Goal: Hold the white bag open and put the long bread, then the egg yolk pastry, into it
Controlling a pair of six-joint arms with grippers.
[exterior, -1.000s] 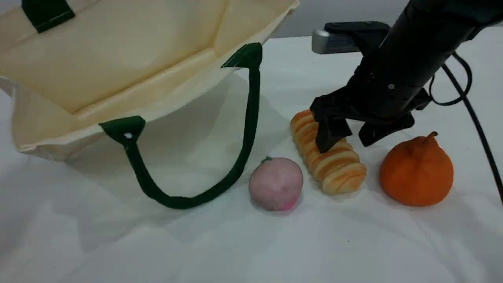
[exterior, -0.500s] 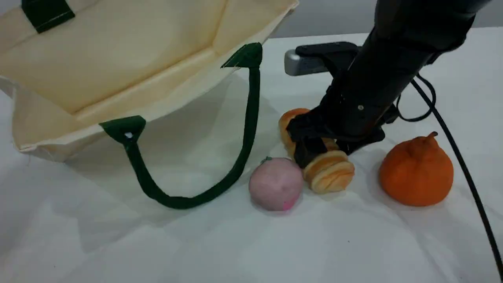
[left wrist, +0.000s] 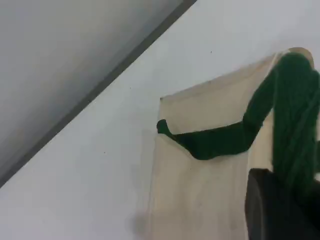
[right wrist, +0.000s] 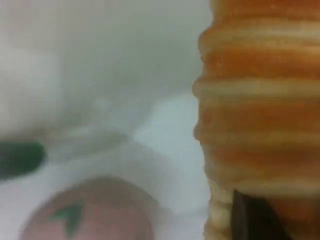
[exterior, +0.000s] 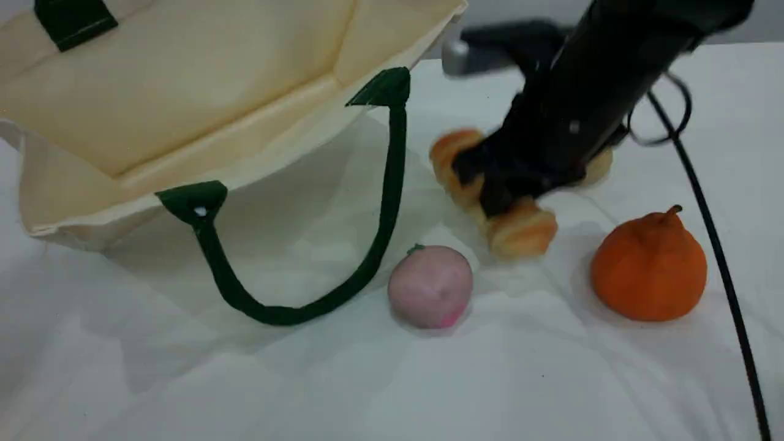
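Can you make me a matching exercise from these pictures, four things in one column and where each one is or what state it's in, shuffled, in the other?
Things:
1. long bread
2. white bag
3. pink ball
4. orange fruit

States:
A. resting on the cloth at the far right
B. clamped in the right pincer, raised off the table
C. resting on the cloth beside the bag's lower green handle
D. mouth gaping, upper strap held by the left pincer

Pairs: 1-B, 2-D, 3-C, 4-A
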